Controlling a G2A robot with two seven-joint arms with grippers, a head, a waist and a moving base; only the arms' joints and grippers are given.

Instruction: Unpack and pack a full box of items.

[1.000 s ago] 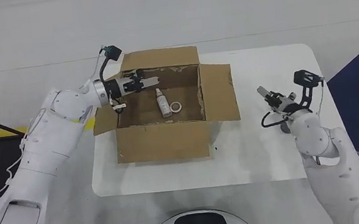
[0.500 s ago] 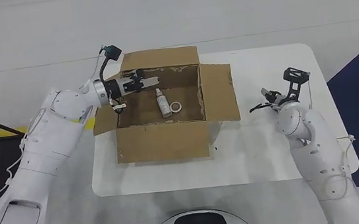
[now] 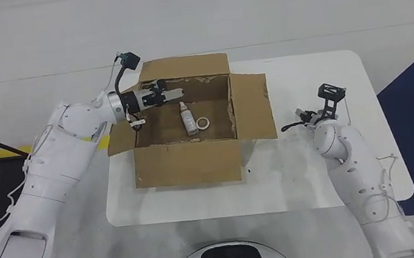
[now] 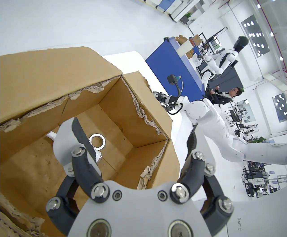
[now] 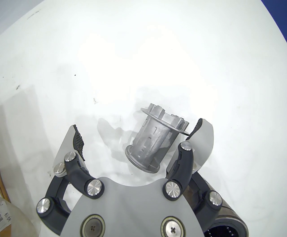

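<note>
Right arm: right gripper (image 5: 138, 130) hangs over the white bench (image 3: 313, 178), just beside the open flap of the brown cardboard box (image 3: 188, 166). Its fingers are spread apart and hold nothing.

- A grey cast-metal flanged cylinder (image 5: 150, 143) lies on the bench between them, apparently on its side.
- Its long axis runs outward from the palm, slanted toward one finger. The wide flange is touching or just beside that finger's pad, and the other finger stands well clear.
- Judgement: closing would bite across the barrel, but off-centre. The near finger meets the flange first and may roll the part, so the wrist should be centred first.
- A dark hollow metal sleeve (image 5: 226, 215) lies close by the wrist.

Left arm: left gripper (image 3: 163, 92) hovers over the box opening at its far corner, fingers apart and empty.

- A small white spray bottle (image 3: 188, 119) and a white ring (image 3: 204, 123) lie on the box floor just ahead of it, near each other.
- The bottle's long axis points roughly from the far wall toward the near one.

The right arm is much nearer to the cylinder, and the left arm is nearer to the box contents.
</note>
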